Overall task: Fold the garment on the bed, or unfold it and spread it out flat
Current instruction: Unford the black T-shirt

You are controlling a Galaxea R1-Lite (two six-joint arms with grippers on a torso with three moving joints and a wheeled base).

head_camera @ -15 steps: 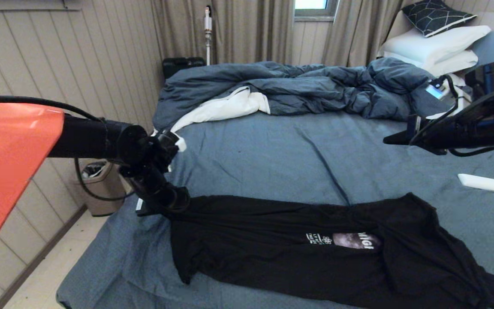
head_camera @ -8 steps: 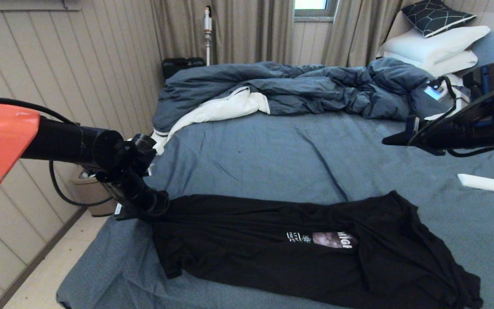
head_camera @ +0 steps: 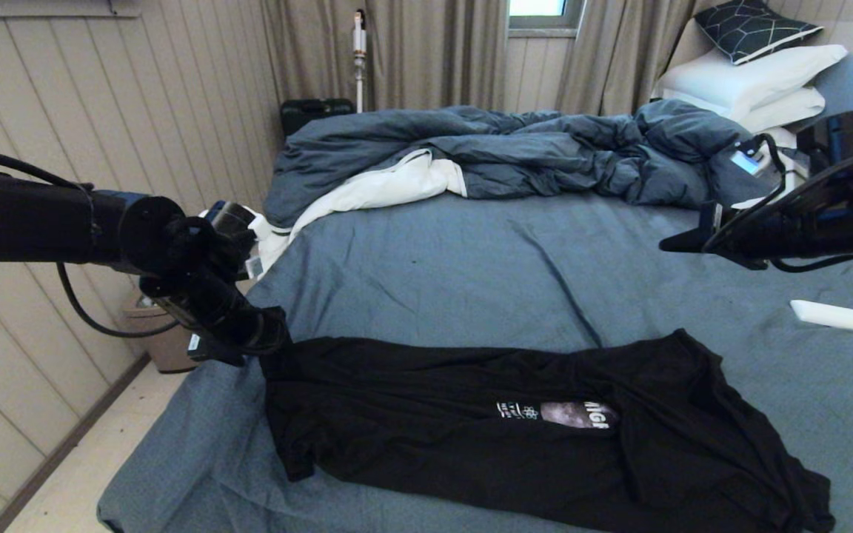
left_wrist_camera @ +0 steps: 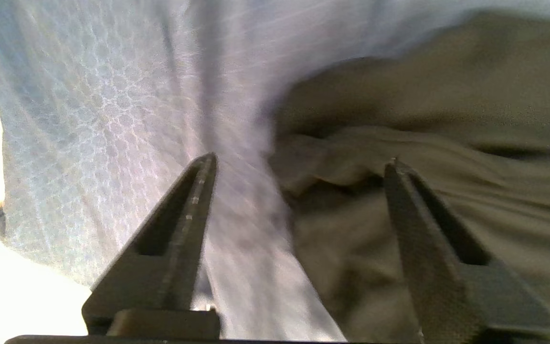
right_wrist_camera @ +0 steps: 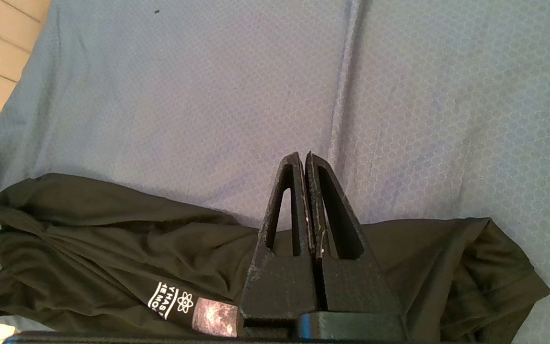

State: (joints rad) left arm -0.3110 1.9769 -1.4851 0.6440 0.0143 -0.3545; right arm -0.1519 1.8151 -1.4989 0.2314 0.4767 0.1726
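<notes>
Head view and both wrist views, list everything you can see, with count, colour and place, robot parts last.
garment: one, black, lying stretched along the bed's near edge
bed: one, blue-grey sheet, fills the middle
duvet: one, dark blue with white lining, bunched at the far side
pillows: two white, one dark patterned on top, far right
bin: one, beige, on the floor left of the bed
curtains: grey-brown, back wall
left gripper: one, black, open over the garment's left end
right gripper: one, black, shut, raised above the bed at right

Garment's [head_camera: 515, 422] print mostly folded under; lettering perhaps "MIGR".
</notes>
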